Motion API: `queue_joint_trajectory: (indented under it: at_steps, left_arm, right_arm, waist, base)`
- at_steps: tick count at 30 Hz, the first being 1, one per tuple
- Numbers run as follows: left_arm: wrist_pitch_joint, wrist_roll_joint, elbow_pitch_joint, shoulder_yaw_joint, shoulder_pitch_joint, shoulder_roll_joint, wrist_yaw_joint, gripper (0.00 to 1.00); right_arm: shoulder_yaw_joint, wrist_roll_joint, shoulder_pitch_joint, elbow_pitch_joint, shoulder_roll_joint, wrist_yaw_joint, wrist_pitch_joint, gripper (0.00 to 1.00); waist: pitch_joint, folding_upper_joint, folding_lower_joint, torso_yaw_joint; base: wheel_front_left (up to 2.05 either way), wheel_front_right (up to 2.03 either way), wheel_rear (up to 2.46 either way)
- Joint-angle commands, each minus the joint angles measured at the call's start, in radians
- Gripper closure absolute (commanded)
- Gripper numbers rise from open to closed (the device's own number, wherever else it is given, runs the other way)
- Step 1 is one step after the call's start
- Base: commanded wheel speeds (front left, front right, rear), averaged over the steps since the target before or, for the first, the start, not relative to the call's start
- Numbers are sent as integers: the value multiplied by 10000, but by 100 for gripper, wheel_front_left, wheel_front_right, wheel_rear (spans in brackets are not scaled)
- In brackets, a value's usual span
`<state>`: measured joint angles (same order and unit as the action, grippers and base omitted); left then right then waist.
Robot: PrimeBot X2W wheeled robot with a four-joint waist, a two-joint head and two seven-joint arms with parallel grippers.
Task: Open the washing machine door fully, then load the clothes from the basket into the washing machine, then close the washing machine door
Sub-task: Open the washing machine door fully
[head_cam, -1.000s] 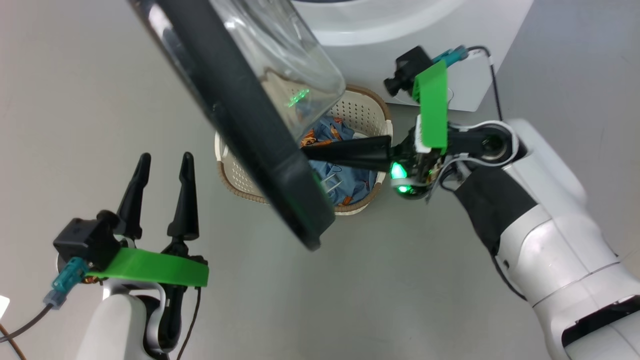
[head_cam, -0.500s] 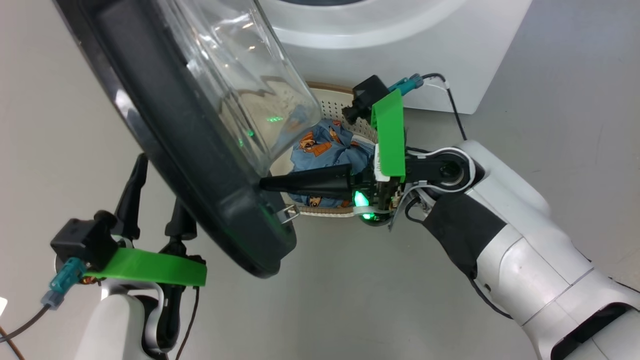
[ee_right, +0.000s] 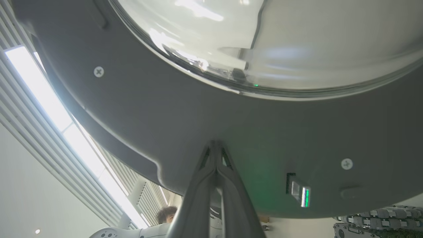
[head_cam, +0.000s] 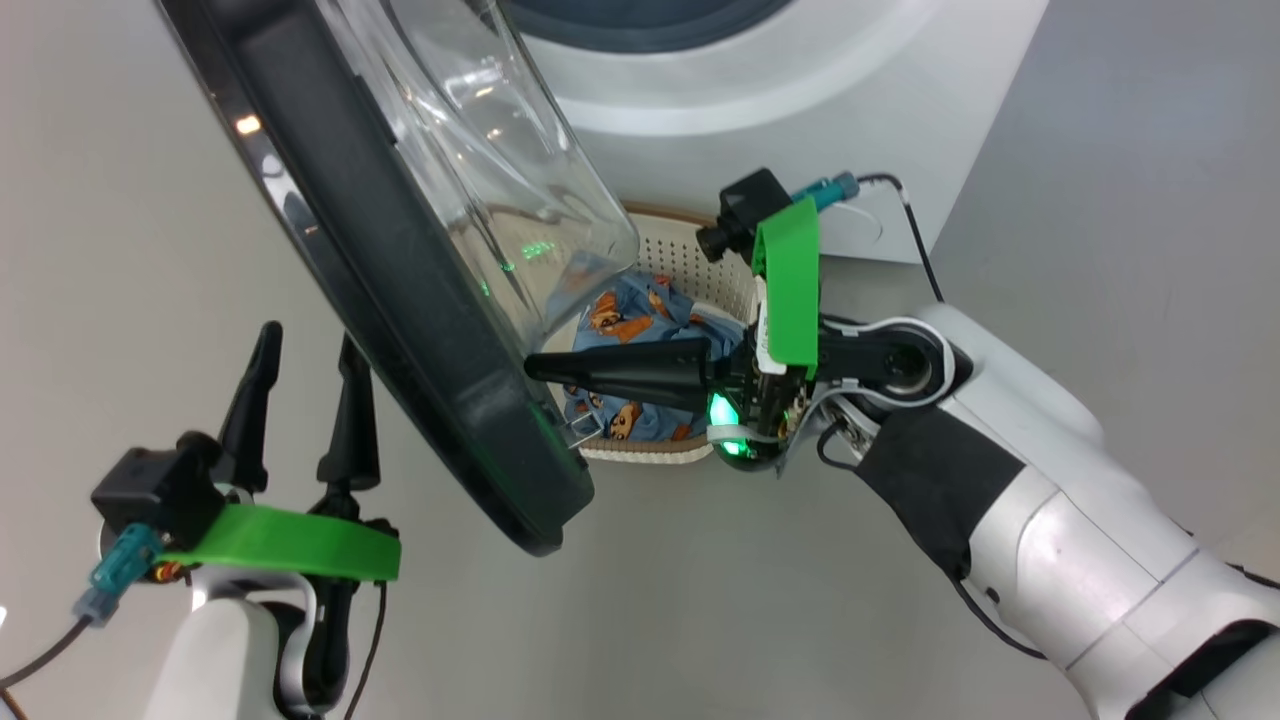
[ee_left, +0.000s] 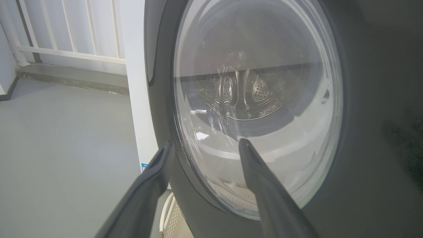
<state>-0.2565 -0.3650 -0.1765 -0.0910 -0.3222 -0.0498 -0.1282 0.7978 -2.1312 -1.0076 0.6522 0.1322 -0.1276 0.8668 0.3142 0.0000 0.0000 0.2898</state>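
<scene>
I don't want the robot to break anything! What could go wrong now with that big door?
The shut right gripper only presses its tips on the smooth inside of the washing machine door, so it might slip off. The open left gripper stands close outside the door; a wider swing could bump it. The door hangs over the basket, so the clothes may be hard to reach.

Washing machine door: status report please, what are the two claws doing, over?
Right gripper shut, tips against washing machine door inner face. Left gripper open, empty, outside the door. Door partly open, overhanging basket of clothes.
</scene>
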Motion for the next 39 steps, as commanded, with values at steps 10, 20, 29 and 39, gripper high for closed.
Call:
queue_joint_trajectory:
  at_steps: [10, 20, 29, 39]
  left_arm:
    - [-53, 267, 40, 627, 670, -581, -25, 0]
    - [-53, 370, 17, 842, 1278, -700, -25, 0]
    - [-53, 380, 72, 928, 1647, -712, -25, 0]
    - [-53, 392, 51, 1045, 1752, -708, -25, 0]
  right_arm:
    - [68, -782, 1100, -932, 414, -31, -779, 100]
    - [-20, -1205, 2100, -1735, 945, -31, -1412, 100]
    - [-291, -1232, 2815, -2386, 1256, -31, -2073, 100]
    - [-1137, -125, 3436, -2996, 1264, -31, -3245, 0]
  waist:
    - [-1077, 0, 0, -493]
    - [-1804, 0, 0, -887]
    - [-2177, 0, 0, -1206]
    - [-2254, 0, 0, -1529]
  base:
    - [0, 0, 0]
    - [0, 0, 0]
    - [0, 0, 0]
    - [0, 0, 0]
